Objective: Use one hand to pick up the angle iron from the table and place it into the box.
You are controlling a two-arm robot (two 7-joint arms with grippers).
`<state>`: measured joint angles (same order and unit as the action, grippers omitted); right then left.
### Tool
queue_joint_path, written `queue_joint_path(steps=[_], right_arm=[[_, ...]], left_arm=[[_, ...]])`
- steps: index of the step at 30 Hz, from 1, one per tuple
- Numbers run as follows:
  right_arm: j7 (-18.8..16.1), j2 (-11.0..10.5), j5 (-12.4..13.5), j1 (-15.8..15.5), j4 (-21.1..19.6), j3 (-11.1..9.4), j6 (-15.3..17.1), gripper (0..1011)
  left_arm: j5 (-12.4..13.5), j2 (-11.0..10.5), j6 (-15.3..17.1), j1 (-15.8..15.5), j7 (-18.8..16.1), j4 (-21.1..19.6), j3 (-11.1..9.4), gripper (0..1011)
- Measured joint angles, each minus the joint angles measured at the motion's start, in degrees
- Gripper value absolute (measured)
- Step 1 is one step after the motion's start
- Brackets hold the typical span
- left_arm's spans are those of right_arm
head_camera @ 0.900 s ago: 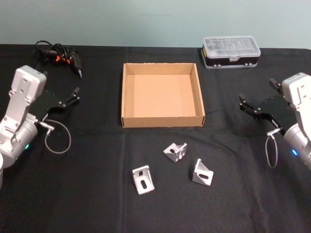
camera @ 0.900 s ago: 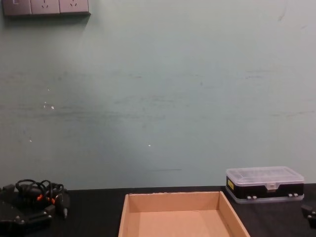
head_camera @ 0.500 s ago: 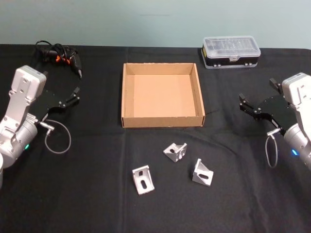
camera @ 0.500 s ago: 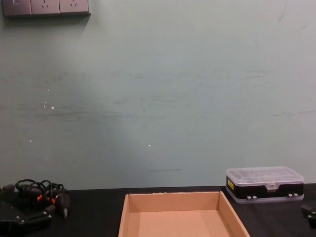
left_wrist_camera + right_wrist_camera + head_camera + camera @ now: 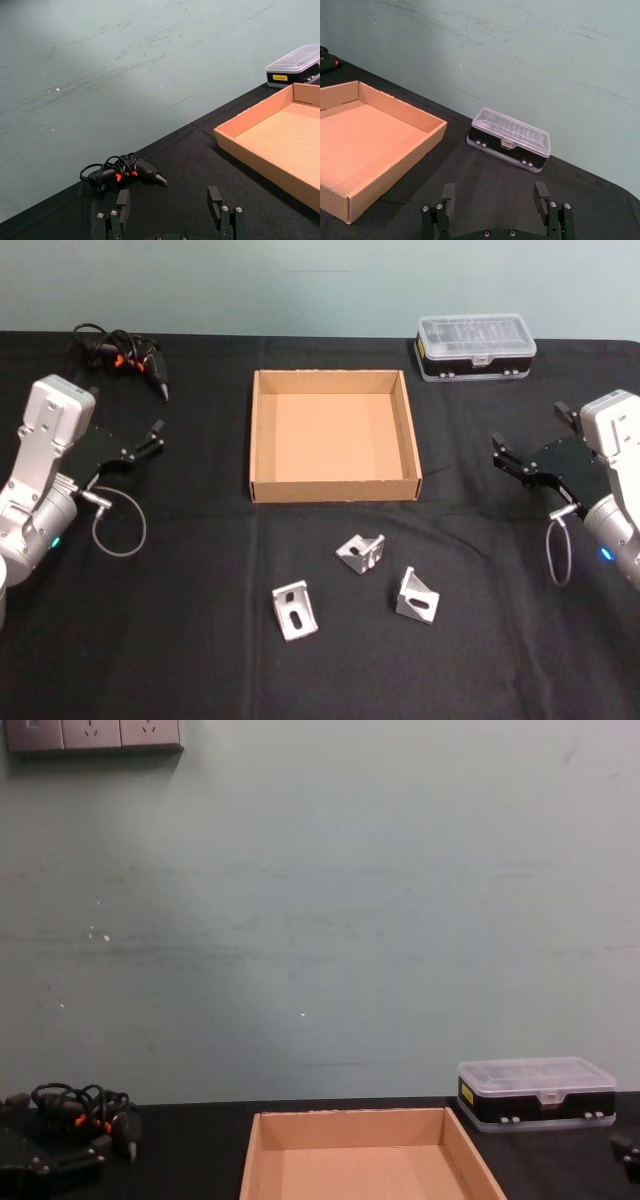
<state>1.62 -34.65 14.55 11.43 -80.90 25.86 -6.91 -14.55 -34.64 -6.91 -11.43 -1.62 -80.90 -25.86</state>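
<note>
With the left gripper [image 5: 169, 195] and right gripper [image 5: 494, 190] both hanging spread wide at the black table's [image 5: 200, 670] sides, three angle irons [image 5: 361, 553] are lying just near of the cardboard box [image 5: 255, 435], looking light, rigid and slick, so I'd be pinching one across its upright flange.

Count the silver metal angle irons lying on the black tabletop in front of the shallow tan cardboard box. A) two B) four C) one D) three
D: the left angle iron, the middle angle iron and the right angle iron all lie on the black table, in front of the tan cardboard box.
</note>
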Motion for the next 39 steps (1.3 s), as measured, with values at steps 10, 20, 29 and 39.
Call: queue_joint_path(steps=[10,20,29,39], right_arm=[[0.0,0.0,0.0,0.0,0.0,0.0,0.0,1004],[0.0,0.0,0.0,0.0,0.0,0.0,0.0,1004],[0.0,0.0,0.0,0.0,0.0,0.0,0.0,1004],[0.0,0.0,0.0,0.0,0.0,0.0,0.0,1004]], left_arm=[[0.0,0.0,0.0,0.0,0.0,0.0,0.0,1011],[0.0,0.0,0.0,0.0,0.0,0.0,0.0,1011],[0.0,0.0,0.0,0.0,0.0,0.0,0.0,1011],[0.0,0.0,0.0,0.0,0.0,0.0,0.0,1011]])
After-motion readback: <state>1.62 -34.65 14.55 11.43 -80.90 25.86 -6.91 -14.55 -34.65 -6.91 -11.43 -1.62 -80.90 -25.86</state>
